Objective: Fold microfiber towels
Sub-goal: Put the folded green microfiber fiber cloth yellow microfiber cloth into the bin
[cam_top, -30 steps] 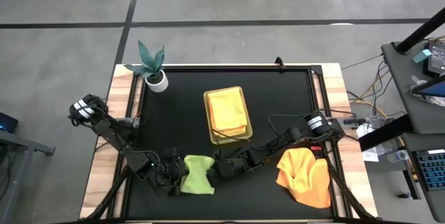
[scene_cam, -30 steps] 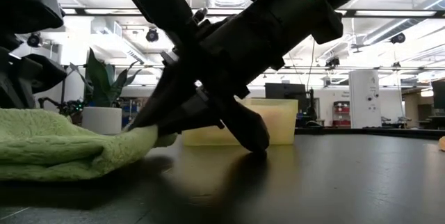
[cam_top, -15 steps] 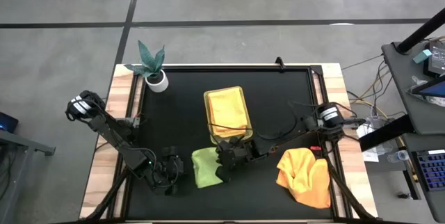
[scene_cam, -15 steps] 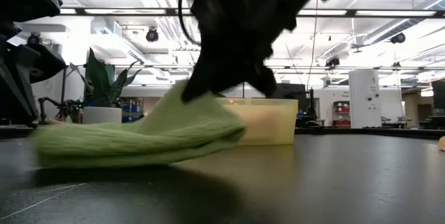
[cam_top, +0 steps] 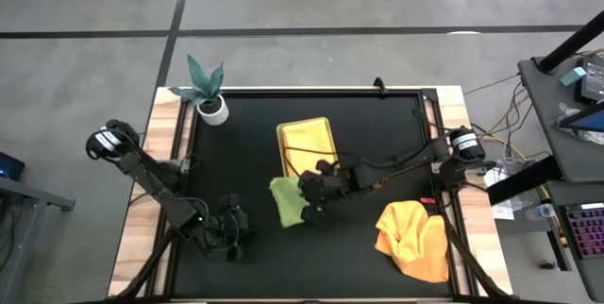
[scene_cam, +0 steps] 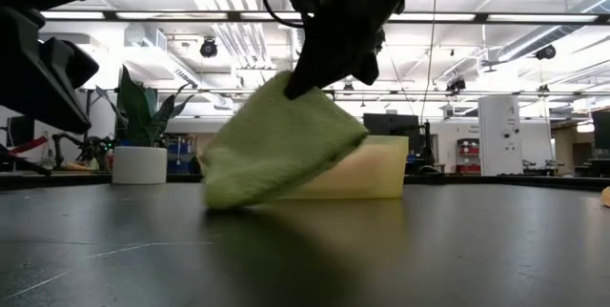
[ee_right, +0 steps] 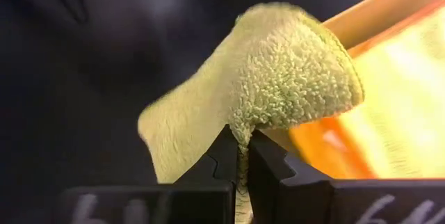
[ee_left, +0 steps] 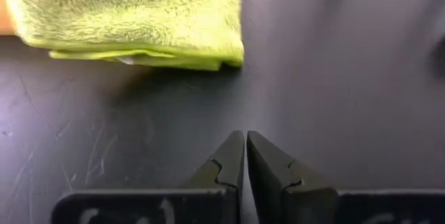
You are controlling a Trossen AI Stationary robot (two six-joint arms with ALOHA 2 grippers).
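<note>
The folded light green towel [cam_top: 286,200] hangs tilted from my right gripper [cam_top: 310,204] near the table's middle, beside the near end of the yellow-green tray [cam_top: 308,156], which holds folded yellow towels [cam_top: 308,149]. In the low view the green towel's [scene_cam: 276,140] lower corner is down at the table. My left gripper [cam_top: 234,231] is shut and empty near the front edge, left of the towel; its wrist view [ee_left: 245,156] shows the green towel [ee_left: 132,19] ahead. An orange towel [cam_top: 412,238] lies crumpled at the front right. My right gripper pinches the folded green towel's edge [ee_right: 240,137] between its two fingers, several layers together. The towel hangs tilted below the fingers, mostly lifted; its lower corner [scene_cam: 217,197] reaches the table top.
A small potted plant [cam_top: 208,92] stands at the far left corner. The table's raised wooden border [cam_top: 170,153] runs along both sides. Cables trail from the right arm across the table's right half.
My right gripper has risen and gone toward the far edge and the tray, lifting the green towel off the table so it hangs tilted. My left gripper has let go of the towel and stayed near the front edge.
</note>
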